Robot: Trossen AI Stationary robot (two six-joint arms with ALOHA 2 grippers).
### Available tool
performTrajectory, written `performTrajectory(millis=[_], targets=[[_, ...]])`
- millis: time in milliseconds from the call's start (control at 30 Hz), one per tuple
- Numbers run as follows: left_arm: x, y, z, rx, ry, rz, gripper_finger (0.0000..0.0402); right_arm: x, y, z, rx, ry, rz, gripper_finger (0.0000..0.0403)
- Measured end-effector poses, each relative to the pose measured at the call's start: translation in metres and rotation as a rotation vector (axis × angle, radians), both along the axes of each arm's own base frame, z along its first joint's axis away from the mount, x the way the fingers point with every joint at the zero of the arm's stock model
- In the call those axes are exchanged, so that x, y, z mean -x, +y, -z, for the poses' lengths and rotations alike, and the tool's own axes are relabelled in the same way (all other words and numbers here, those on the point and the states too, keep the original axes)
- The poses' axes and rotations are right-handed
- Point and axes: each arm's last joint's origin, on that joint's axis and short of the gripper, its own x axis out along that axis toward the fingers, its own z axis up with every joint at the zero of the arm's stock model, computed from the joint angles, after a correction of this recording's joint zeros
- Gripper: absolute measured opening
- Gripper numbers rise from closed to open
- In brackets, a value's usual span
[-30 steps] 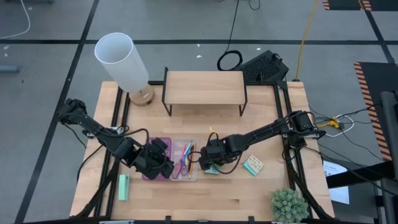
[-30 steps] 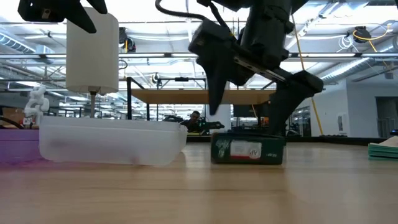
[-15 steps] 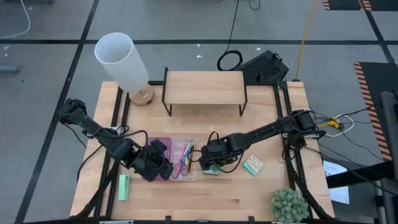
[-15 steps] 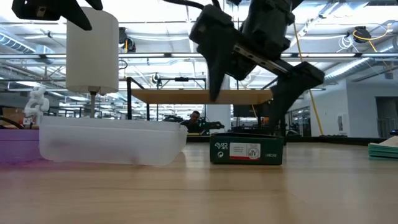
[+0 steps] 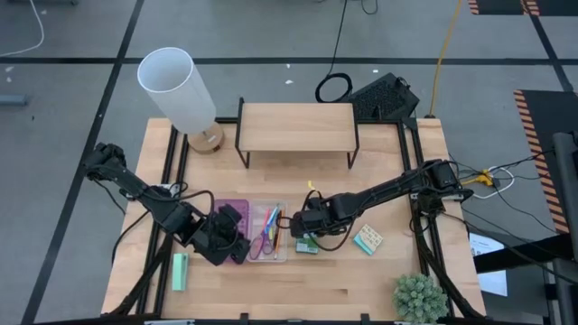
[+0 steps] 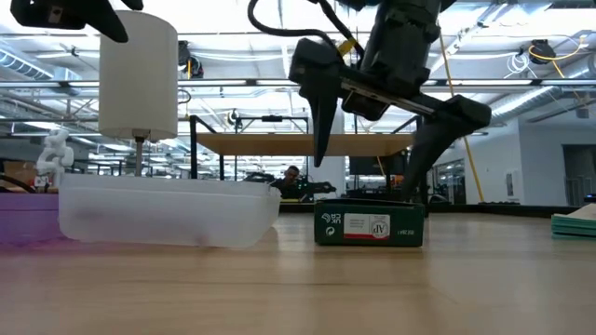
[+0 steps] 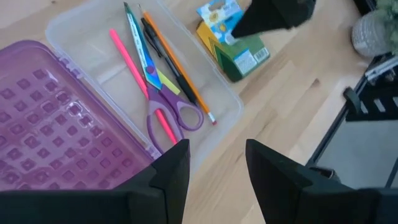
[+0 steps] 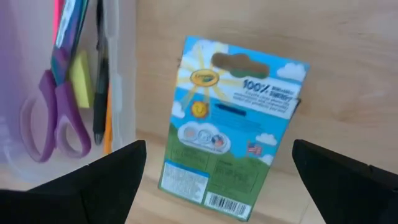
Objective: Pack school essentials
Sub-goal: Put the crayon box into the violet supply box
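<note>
The green-blue packet [image 8: 233,134] lies flat on the table just right of the clear half [image 5: 269,233] of the case. My right gripper [image 6: 368,177] hangs open above it, one finger on each side, touching nothing. In the clear half lie orange and pink pencils [image 7: 134,74], purple-blue scissors [image 7: 168,109], a black pen [image 7: 163,56] and a yellow piece [image 7: 165,81]. The purple studded half [image 7: 56,118] lies open to its left. My left gripper [image 7: 217,168] is open over the case's near edge, holding nothing. A teal-beige pad [image 5: 368,239] lies on the table to the right.
A mint-green block [image 5: 179,271] lies near the left front corner. A white lamp [image 5: 176,90] stands at the far left, a wooden shelf [image 5: 296,126] at the far middle, a small plant [image 5: 420,298] at the near right corner.
The packet, blurred and slightly tilted a second ago, now lies still and flat on the table. My right gripper has stayed open above it and has risen a little. My left gripper has moved slightly toward the table's near edge.
</note>
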Motion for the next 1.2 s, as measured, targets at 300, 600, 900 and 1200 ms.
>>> performTrajectory(millis=[300,600,900,1200], targets=[[0.000,-0.001,0.000,0.016,0.018,0.027,0.0161,-0.003,0.003,0.022,-0.023,-0.029,0.035,0.0400],[0.000,-0.001,0.000,0.019,0.019,0.026,0.0161,0.005,0.001,0.039,-0.044,-0.037,0.016,0.0400],[-0.002,0.002,0.000,0.029,0.025,0.020,0.0161,0.010,0.002,0.041,-0.054,-0.075,-0.003,0.0394],[-0.002,0.003,0.000,0.029,0.025,0.016,0.0161,0.007,0.002,0.024,-0.056,-0.151,0.088,0.0393]])
